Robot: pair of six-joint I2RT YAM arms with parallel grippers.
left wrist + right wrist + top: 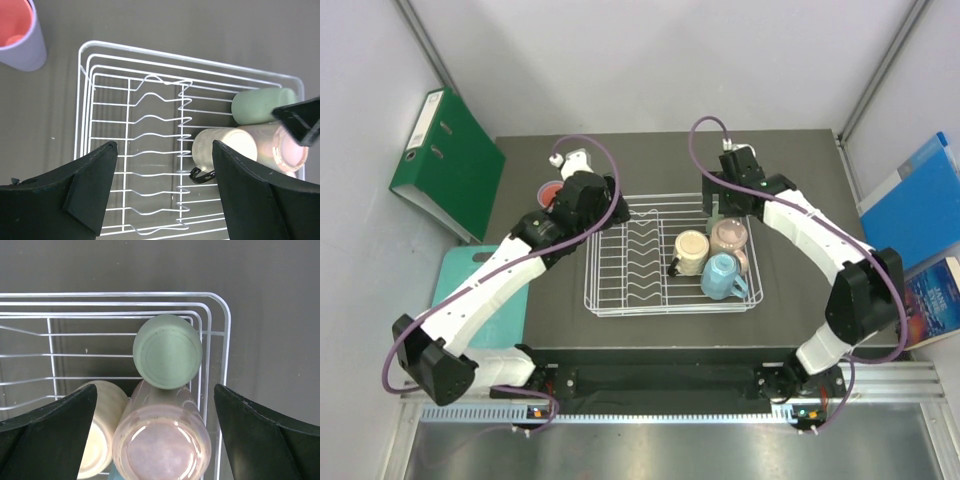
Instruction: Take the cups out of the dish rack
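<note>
The right gripper (155, 390) hangs spread above the mint cup (167, 351) in the far right corner of the dish rack (670, 312). We should lower straight, clearing the rack's rim and the pink cup (162, 440) just beside it. The left gripper (164, 144) hovers spread and empty over the rack's left. From overhead the right arm (800, 225) hides the mint cup.

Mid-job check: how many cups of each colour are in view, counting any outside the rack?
lavender cup: 1, outside the dish rack
mint green cup: 1
pink cup: 1
cream cup: 1
light blue cup: 1
Total: 5
</note>
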